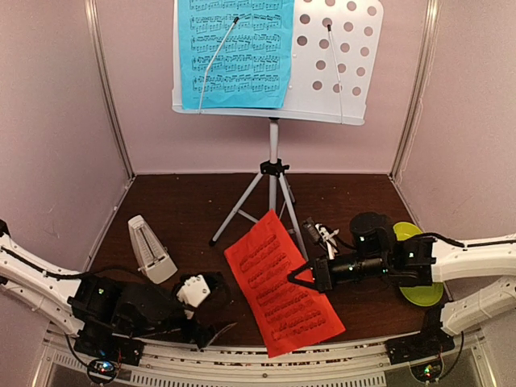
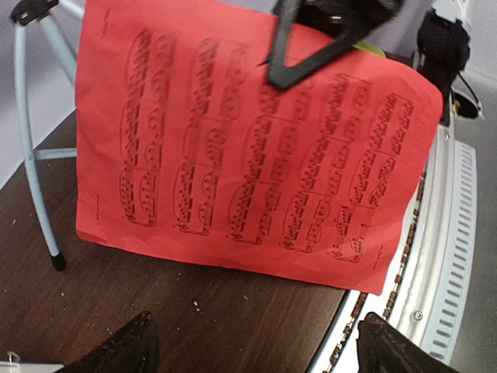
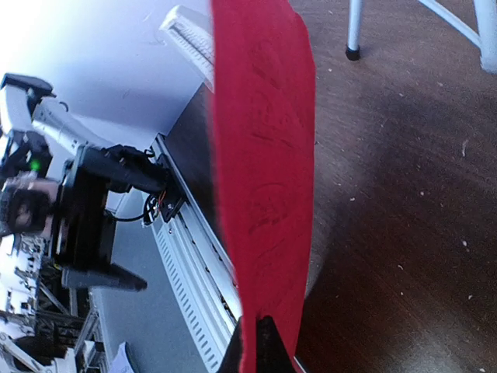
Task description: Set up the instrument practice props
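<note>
Red sheet [image 1: 274, 298], lengthwise near-to-far, pinched in right jaws; left jaws spread.

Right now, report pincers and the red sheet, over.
Right pincer shut on red sheet, sheet tilted up. Left pincer open, empty. Tripod close behind sheet.

1. We're looking at the red music sheet [image 2: 233, 140] filling most of the view, with its printed side facing us and a bit tilted.
2. We're seeing the right gripper [image 2: 278, 76] pinching its top edge, jaws closed on the paper.
3. Our left gripper [image 2: 256, 342] is gaping wide, with both fingertips [image 2: 128, 350] poking in at the bottom and gripping nothing.
4. A grey tripod leg [image 2: 31, 155] is standing on the dark table [image 2: 194, 311] at left.
</note>
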